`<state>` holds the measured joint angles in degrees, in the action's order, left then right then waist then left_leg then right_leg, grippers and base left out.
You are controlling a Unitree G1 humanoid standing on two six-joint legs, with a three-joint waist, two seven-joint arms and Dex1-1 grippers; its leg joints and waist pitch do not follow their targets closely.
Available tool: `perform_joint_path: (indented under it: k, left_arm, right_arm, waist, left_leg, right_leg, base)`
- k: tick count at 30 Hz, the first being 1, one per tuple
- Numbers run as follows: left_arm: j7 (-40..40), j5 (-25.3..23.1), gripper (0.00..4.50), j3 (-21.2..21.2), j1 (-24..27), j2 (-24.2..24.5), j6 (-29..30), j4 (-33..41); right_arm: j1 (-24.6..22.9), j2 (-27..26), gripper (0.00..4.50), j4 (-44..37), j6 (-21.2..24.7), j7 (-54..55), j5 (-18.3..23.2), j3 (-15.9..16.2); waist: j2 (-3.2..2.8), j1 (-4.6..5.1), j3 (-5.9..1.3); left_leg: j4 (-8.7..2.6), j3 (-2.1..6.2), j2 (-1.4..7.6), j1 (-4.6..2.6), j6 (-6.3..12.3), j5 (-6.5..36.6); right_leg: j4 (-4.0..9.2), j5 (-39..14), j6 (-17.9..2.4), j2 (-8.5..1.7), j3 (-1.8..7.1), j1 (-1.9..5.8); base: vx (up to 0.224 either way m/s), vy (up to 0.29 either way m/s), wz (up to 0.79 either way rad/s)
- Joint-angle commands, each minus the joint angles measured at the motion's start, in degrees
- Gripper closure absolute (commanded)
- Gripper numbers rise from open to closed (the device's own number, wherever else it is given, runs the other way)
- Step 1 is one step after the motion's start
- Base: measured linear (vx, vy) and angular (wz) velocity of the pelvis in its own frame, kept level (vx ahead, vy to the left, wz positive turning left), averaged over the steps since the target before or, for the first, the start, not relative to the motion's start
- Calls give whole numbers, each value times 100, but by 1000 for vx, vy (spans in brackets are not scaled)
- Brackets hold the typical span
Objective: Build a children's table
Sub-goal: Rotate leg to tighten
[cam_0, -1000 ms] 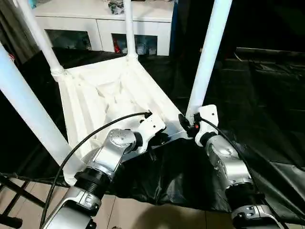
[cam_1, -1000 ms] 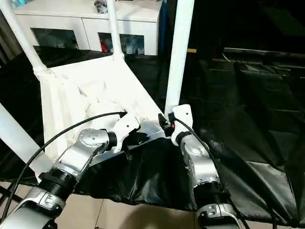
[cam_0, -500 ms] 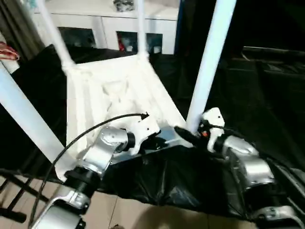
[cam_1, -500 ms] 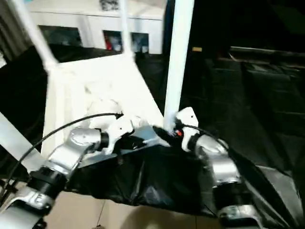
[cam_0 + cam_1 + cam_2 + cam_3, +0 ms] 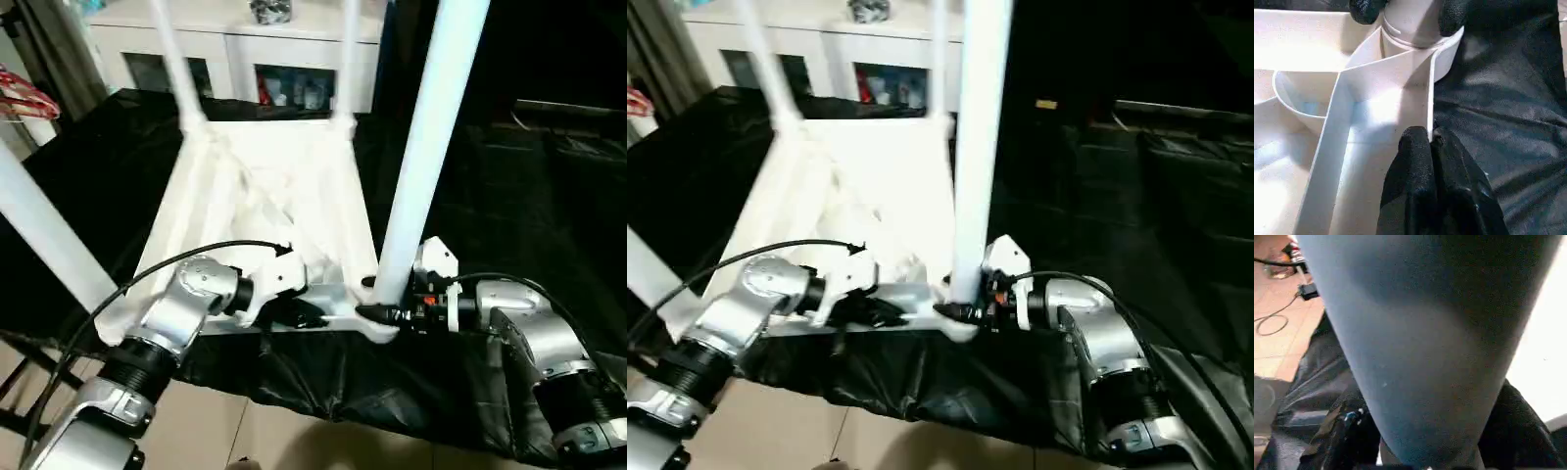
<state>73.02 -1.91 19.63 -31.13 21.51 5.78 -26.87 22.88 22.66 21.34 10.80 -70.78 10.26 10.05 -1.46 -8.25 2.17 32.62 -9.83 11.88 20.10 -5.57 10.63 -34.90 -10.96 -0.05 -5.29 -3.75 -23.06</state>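
item: children's table [image 5: 274, 196], white plastic, lying top-down on black sheeting [image 5: 509, 196] with its ribbed underside up and four legs seated in the corner sockets, pointing up.

handling, my estimate: light, hollow, fairly stiff; the smooth tapered legs look slippery, and long enough to lever a socket if pushed high up. i would take hold low on a leg, at its collar, or on the thin rim wall, which suits a pinch.

left gripper [image 5: 1432, 147]: fingers pressed together on the near rim wall, close to the corner socket [image 5: 1410, 44].

right gripper [image 5: 377, 315]: fingers either side of the near right leg [image 5: 421, 147] at its base, hugging the collar; i read it as clamped on that leg.

containers: white cabinet [image 5: 235, 59] behind the table, glass doors, with small coloured items i can't identify inside and an object on top. the table's rib compartments look empty.
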Motion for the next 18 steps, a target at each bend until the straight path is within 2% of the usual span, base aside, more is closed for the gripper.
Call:
perform_joint_path:
  k: [1, 8, 12, 14, 15, 16, 18]
  left_arm:
    - [-123, -29, 450, -32, -223, -6, -41, -82]
    - [-226, 12, 450, -42, -258, -44, -23, -103]
    - [-538, 8, 450, -123, -225, -234, 74, -80]
    - [-989, -46, 450, -157, -182, -516, 233, 15]
    - [-989, -46, 450, -157, -182, -516, 233, 15]
    - [-1103, -62, 450, -153, -169, -584, 269, 44]
    - [-1567, -119, 450, -157, -141, -903, 438, 116]
  right_arm:
    - [-103, -71, 240, -74, 254, -516, 65, 516]
    - [-270, -123, 243, -235, 404, -631, 106, 630]
    - [-442, -362, 243, -258, 340, -136, 119, 504]
    - [-485, -819, 243, 78, 148, 1018, -109, 237]
    - [-485, -819, 243, 78, 148, 1018, -109, 237]
    - [-472, -940, 245, 189, 141, 1364, -191, 166]
    - [-366, -1391, 247, 622, 97, 2636, -455, -93]
  waist:
    - [68, 6, -307]
    - [57, -17, -319]
    - [52, -26, -311]
    - [33, -10, -280]
    - [35, 10, -272]
    - [54, 33, -267]
    - [30, 94, -243]
  left_leg:
    - [-353, -20, 116, 12, 332, 1089]
    - [-346, -16, 112, 17, 307, 1048]
    - [-353, -14, 114, 20, 284, 1068]
    - [-387, -9, 113, 3, 186, 1286]
    - [-402, -2, 110, 7, 124, 1365]
    - [-421, 13, 92, -11, 46, 1517]
    - [-450, 33, 84, 1, -72, 1634]
  right_leg:
    - [396, -977, -1263, -265, 222, 297]
    - [386, -884, -1262, -266, 216, 304]
    - [398, -949, -1229, -271, 223, 299]
    - [451, -1321, -1145, -284, 227, 267]
    - [459, -1477, -1107, -290, 225, 273]
    - [503, -1888, -975, -294, 212, 278]
    - [536, -2272, -825, -296, 214, 258]
  base:
    - [0, 0, 0]
    - [0, 0, 0]
    - [0, 0, 0]
    - [0, 0, 0]
    - [0, 0, 0]
    - [0, 0, 0]
    - [0, 0, 0]
